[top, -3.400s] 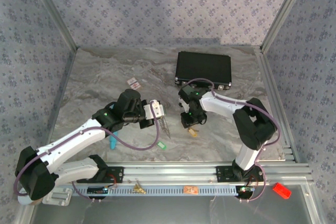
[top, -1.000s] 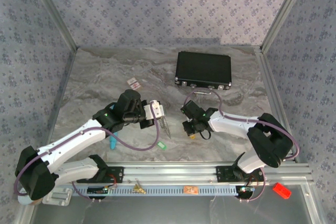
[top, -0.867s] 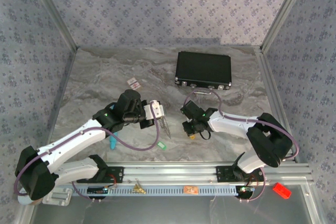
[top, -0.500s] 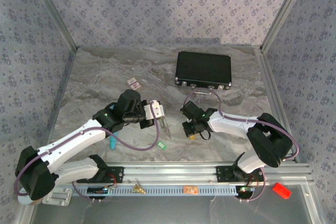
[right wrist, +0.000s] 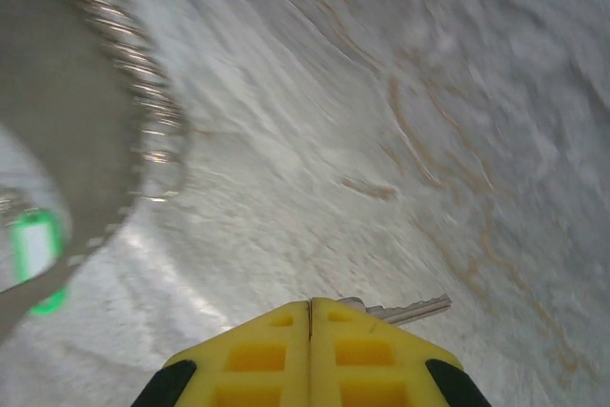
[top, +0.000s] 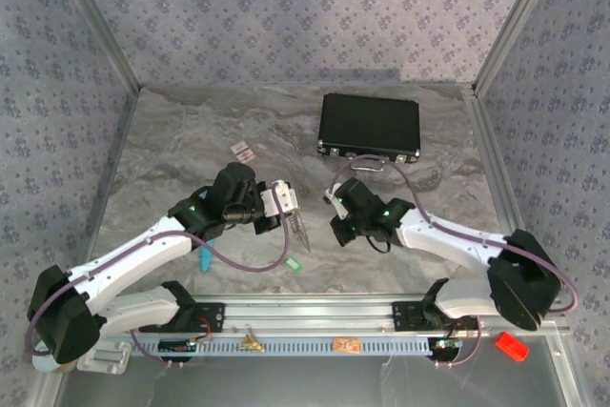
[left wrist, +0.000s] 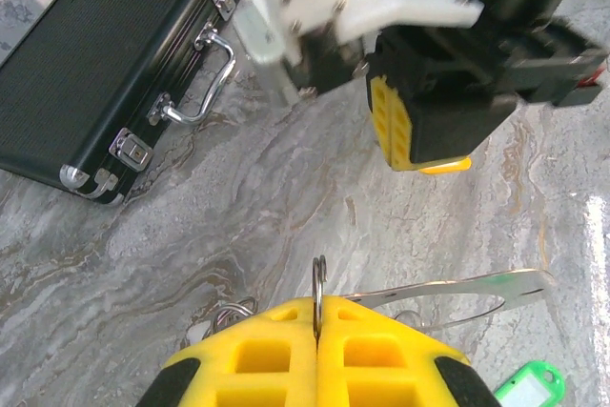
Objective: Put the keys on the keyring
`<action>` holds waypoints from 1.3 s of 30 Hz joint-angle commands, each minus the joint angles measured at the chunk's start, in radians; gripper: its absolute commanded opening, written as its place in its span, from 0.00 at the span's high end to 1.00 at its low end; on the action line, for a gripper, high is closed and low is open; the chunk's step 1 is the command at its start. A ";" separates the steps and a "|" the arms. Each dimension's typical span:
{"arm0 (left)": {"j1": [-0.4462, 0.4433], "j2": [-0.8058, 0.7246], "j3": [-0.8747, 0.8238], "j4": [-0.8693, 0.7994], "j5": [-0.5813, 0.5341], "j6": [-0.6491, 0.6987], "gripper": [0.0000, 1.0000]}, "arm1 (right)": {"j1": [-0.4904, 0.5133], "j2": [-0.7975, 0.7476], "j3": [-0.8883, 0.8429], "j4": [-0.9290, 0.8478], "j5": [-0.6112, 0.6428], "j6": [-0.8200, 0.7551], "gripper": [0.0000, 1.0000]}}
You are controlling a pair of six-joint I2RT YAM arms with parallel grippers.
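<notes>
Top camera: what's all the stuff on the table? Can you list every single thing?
Black rectangular case: one, black, far side, right of middle.
Small card: one, red and white, left of the case.
Large bead-rimmed hoop keyring: one, silvery grey, pinched in the left gripper.
Tiny key tag with a white label: one, bright green, lying near the front edge, close to the hoop.
Tiny key with a silver blade: one, blade poking from the right gripper.
Long teal pen: one, teal, near the front edge, partly under the left arm.
Grey marbled table: one, under everything.
Left gripper: one, yellow pads, shut on the keyring.
Right gripper: one, yellow pads, shut on the key.
</notes>
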 commanded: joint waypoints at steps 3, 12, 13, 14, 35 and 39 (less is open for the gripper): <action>0.001 -0.010 0.014 0.016 -0.001 -0.036 1.00 | -0.020 -0.114 0.000 0.036 -0.256 -0.230 1.00; -0.003 0.001 0.022 -0.020 0.054 -0.021 1.00 | -0.024 -0.175 0.099 -0.046 -0.439 -0.354 1.00; -0.003 0.003 0.023 -0.020 0.063 -0.019 1.00 | -0.025 -0.171 0.113 -0.056 -0.454 -0.359 1.00; -0.002 0.005 0.023 -0.018 0.071 -0.019 1.00 | -0.026 -0.165 0.128 -0.061 -0.466 -0.364 1.00; -0.013 0.031 0.027 0.023 0.130 -0.020 1.00 | -0.010 -0.042 0.250 -0.034 -0.445 -0.354 1.00; -0.013 0.032 0.028 0.023 0.130 -0.020 1.00 | -0.006 -0.034 0.251 -0.008 -0.418 -0.342 1.00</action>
